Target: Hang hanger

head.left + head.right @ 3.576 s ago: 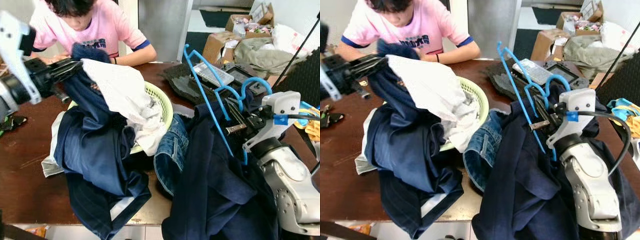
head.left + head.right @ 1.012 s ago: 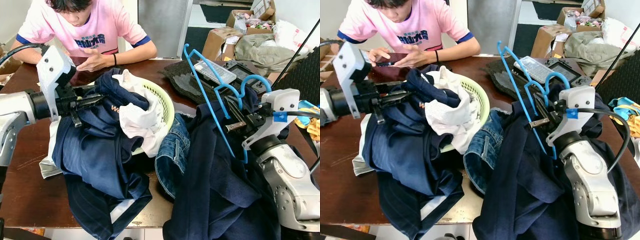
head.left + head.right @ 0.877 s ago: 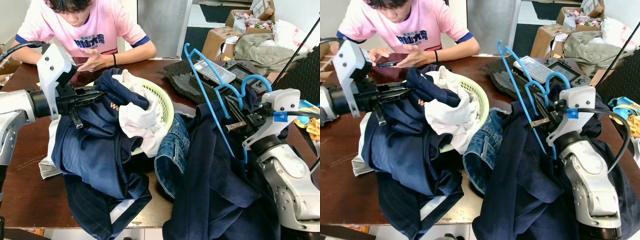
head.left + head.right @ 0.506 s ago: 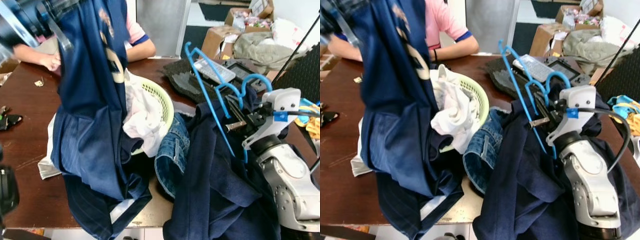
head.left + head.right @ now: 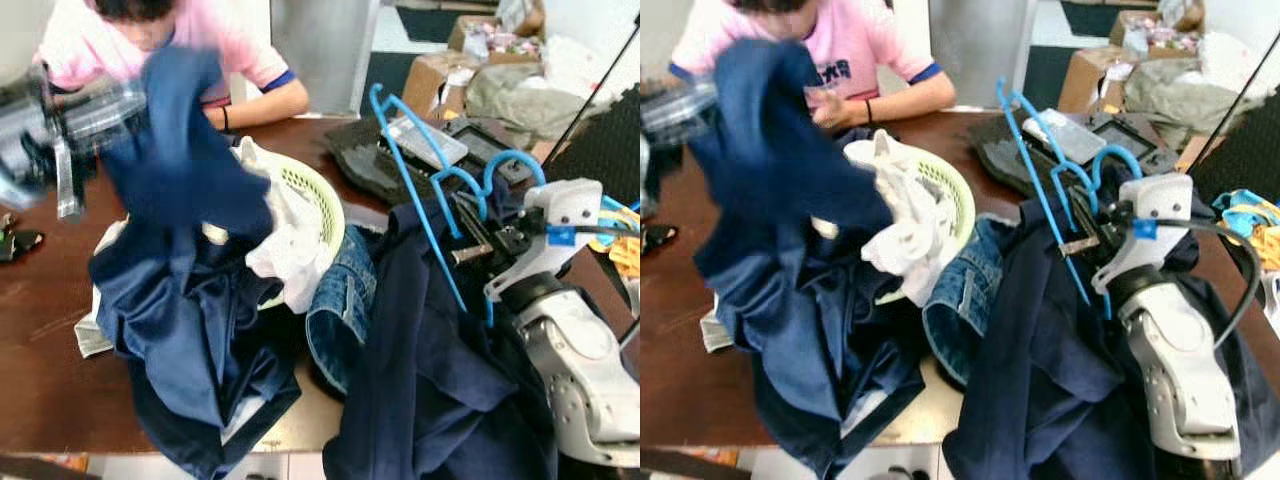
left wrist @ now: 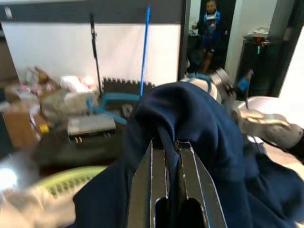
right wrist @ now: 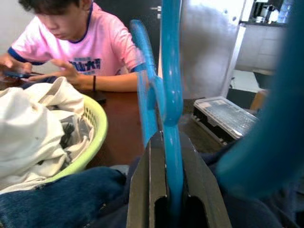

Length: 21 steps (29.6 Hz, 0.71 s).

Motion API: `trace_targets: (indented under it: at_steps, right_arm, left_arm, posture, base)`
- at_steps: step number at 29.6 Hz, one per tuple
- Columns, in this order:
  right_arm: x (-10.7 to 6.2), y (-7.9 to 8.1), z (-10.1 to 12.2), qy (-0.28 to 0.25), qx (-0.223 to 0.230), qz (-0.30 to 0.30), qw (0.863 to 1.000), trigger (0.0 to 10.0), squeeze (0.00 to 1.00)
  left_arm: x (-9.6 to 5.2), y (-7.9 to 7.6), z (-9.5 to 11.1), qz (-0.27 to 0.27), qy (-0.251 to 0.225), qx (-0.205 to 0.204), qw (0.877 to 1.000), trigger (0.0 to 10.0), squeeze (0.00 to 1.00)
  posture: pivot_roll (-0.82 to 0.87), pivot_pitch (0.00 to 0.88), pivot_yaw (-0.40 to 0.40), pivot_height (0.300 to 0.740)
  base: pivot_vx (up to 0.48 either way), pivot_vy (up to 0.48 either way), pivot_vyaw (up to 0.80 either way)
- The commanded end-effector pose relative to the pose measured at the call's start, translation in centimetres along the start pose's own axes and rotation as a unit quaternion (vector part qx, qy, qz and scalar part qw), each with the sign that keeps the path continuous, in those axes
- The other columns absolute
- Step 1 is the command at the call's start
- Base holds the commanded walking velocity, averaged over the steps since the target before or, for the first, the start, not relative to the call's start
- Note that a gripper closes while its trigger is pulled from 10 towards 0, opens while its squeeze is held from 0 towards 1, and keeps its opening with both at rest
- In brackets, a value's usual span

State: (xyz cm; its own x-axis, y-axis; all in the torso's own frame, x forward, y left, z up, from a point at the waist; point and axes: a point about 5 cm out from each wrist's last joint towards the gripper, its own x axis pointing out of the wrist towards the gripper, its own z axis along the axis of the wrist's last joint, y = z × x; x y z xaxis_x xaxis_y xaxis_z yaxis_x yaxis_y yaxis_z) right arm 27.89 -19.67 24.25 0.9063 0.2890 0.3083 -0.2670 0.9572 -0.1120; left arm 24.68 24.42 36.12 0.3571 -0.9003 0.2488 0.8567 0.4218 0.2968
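My right gripper [image 5: 468, 232] is shut on a blue plastic hanger [image 5: 420, 210] that stands upright over a dark navy garment [image 5: 430, 380] draped on the table's right side; the right wrist view shows the hanger's bar [image 7: 170, 109] clamped between the fingers. My left gripper [image 5: 105, 110], blurred, is raised at the left and shut on a dark blue garment [image 5: 180, 170], whose cloth [image 6: 190, 128] is pinched between the fingers [image 6: 145, 190] in the left wrist view. That garment hangs down onto a navy heap [image 5: 190, 340].
A green laundry basket [image 5: 320, 205] holds white cloth [image 5: 290, 240]. Jeans [image 5: 340, 300] lie beside it. A person in a pink shirt [image 5: 240, 50] sits across the brown table [image 5: 40, 330]. A clear-lidded plastic case and a dark tray lie at the back right, with boxes beyond.
My left gripper, raised high with the blue garment half a second ago, is still raised and holds the cloth up at the left of the basket. The right arm and hanger have not moved.
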Motion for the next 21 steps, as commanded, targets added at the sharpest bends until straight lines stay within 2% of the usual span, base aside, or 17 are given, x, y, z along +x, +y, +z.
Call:
trace_targets:
  at_steps: [1,2,3,4,5,7,10,11,12,13,15,17,18,19,20,21]
  right_arm:
    - [-0.2,-0.1,-0.2,0.003,0.001,-0.001,1.000,10.0,0.00]
    - [-0.2,-0.1,-0.2,0.003,0.001,-0.001,1.000,10.0,0.00]
    - [-0.2,-0.1,-0.2,0.003,0.002,-0.001,1.000,10.0,0.00]
    - [-0.2,-0.1,-0.2,0.003,0.002,-0.001,1.000,10.0,0.00]
    - [-0.2,0.0,-0.3,0.005,0.004,0.001,1.000,10.0,0.00]
    - [-0.2,0.0,-0.3,0.005,0.004,0.001,1.000,10.0,0.00]
    - [0.0,0.3,-0.6,0.008,0.007,0.006,1.000,10.0,0.00]
    - [0.0,0.3,-0.6,0.008,0.007,0.006,1.000,10.0,0.00]
    - [0.0,0.3,-0.6,0.008,0.007,0.007,1.000,10.0,0.00]
    - [0.0,0.3,-0.6,0.008,0.007,0.007,1.000,10.0,0.00]
    - [0.0,0.2,-0.5,0.008,0.007,0.006,1.000,10.0,0.00]
    - [0.0,0.2,-0.5,0.008,0.007,0.006,1.000,10.0,0.00]
    - [-0.1,0.1,-0.5,0.009,0.007,0.005,1.000,10.0,0.00]
    - [-0.1,0.1,-0.5,0.009,0.007,0.005,1.000,10.0,0.00]
    - [0.0,0.1,-0.5,0.009,0.006,0.005,1.000,10.0,0.00]
    - [0.0,0.1,-0.5,0.009,0.006,0.005,1.000,10.0,0.00]
  left_arm:
    - [-0.8,-0.9,0.9,-0.020,0.008,0.001,1.000,0.0,0.00]
    - [-0.8,-0.9,0.9,-0.020,0.008,0.001,1.000,0.0,0.00]
    - [-1.6,-1.6,0.6,-0.037,0.012,-0.024,0.999,0.0,0.00]
    - [-1.6,-1.6,0.6,-0.037,0.012,-0.024,0.999,0.0,0.00]
    - [-2.7,-2.7,0.3,-0.047,0.022,-0.051,0.997,0.0,0.00]
    - [-2.7,-2.7,0.3,-0.047,0.022,-0.051,0.997,0.0,0.00]
    - [-5.2,-1.6,-1.0,0.038,0.089,-0.025,0.995,0.0,0.00]
    - [-5.2,-1.6,-1.0,0.038,0.089,-0.025,0.995,0.0,0.00]
    - [-6.1,-1.0,-1.8,0.070,0.126,-0.010,0.989,0.4,0.00]
    - [-6.1,-1.0,-1.8,0.070,0.126,-0.010,0.989,0.4,0.00]
    - [-7.2,0.6,-3.1,0.148,0.197,0.042,0.968,0.2,0.00]
    - [-7.2,0.6,-3.1,0.148,0.197,0.042,0.968,0.2,0.00]
    - [-7.5,1.7,-3.5,0.191,0.222,0.069,0.954,0.0,0.00]
    - [-7.5,1.7,-3.5,0.191,0.222,0.069,0.954,0.0,0.00]
    - [-7.4,2.9,-3.7,0.238,0.235,0.109,0.936,4.4,0.00]
    - [-7.4,2.9,-3.7,0.238,0.235,0.109,0.936,4.4,0.00]
  posture:
    - [0.13,0.178,-0.010,0.740]
    - [0.13,0.178,-0.010,0.740]
    - [0.14,0.183,-0.014,0.740]
    - [0.14,0.183,-0.014,0.740]
    - [0.14,0.187,-0.017,0.740]
    - [0.14,0.187,-0.017,0.740]
    - [0.15,0.193,-0.022,0.740]
    - [0.15,0.193,-0.022,0.740]
    - [0.15,0.196,-0.024,0.740]
    - [0.15,0.196,-0.024,0.740]
    - [0.15,0.199,-0.026,0.740]
    - [0.15,0.199,-0.026,0.740]
    - [0.15,0.199,-0.026,0.740]
    - [0.15,0.199,-0.026,0.740]
    - [0.14,0.201,-0.029,0.740]
    - [0.14,0.201,-0.029,0.740]
  base:
    - [0.000,0.000,0.00]
    - [0.000,0.000,0.00]
    - [0.000,0.000,0.00]
    - [0.000,0.000,0.00]
    - [0.000,0.000,0.00]
    - [0.000,0.000,0.00]
    - [0.000,0.000,0.00]
    - [0.000,0.000,0.00]
    - [0.000,0.000,0.00]
    - [0.000,0.000,0.00]
    - [0.000,0.000,0.00]
    - [0.000,0.000,0.00]
    - [0.000,0.000,0.00]
    - [0.000,0.000,0.00]
    - [0.000,0.000,0.00]
    - [0.000,0.000,0.00]
